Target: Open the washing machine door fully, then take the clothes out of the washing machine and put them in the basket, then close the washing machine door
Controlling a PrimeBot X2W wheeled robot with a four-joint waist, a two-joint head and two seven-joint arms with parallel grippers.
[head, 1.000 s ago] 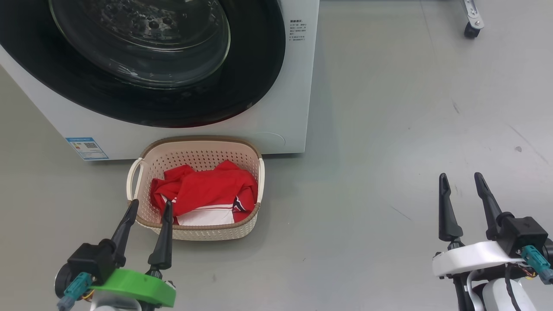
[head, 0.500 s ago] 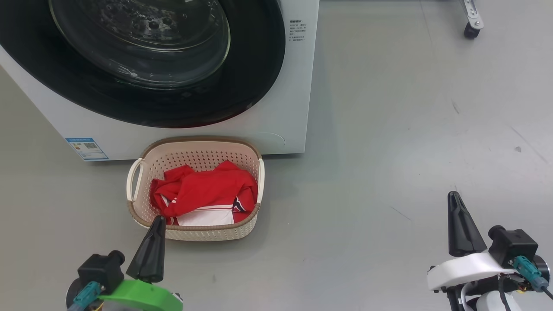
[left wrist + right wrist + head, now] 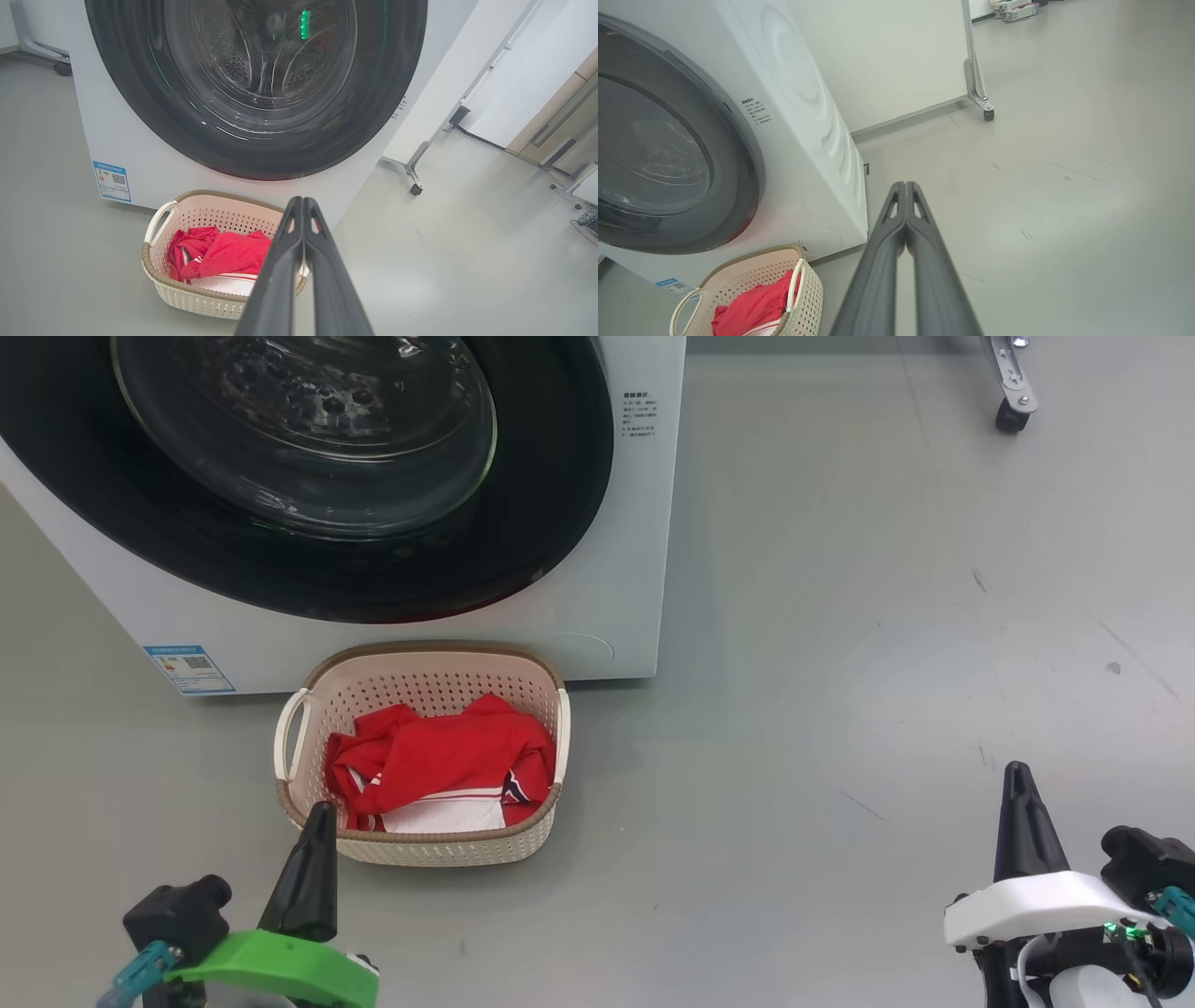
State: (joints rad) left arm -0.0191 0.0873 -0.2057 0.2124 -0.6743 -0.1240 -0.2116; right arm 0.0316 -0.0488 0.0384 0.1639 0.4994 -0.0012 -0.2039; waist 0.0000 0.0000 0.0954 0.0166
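**Desk:** What stands at the centre?

**Photographer:** The washing machine (image 3: 630,541), white and front-loading. The round black washing machine door (image 3: 551,523) lies flush against its front. The perforated drum (image 3: 233,70) shows through the glass bowl window (image 3: 308,429) (a green glint (image 3: 304,24) sits on the glass in the left wrist view).

**Desk:** And the laundry?

**Photographer:** The clothes (image 3: 448,756), red with a white panel and thin stripes, lie bunched in the basket (image 3: 420,651). The basket sits on the grey floor (image 3: 840,663) at the foot of the washing machine, below the door. A blue label sticker (image 3: 189,669) marks the machine's lower front corner. A caster wheel (image 3: 1006,418) stands beyond the machine's right side.

**Desk:** The grippers?

**Photographer:** Both hang in front of the washing machine, clear of it and touching nothing. The left gripper (image 3: 320,810), on a green mount, is out from the machine's front, on the near side of the basket. Its two dark fingers (image 3: 280,280) are pressed together with nothing between them. The right gripper (image 3: 1018,773), on a white mount, is well off to the machine's right over bare floor, also pinched together and empty.
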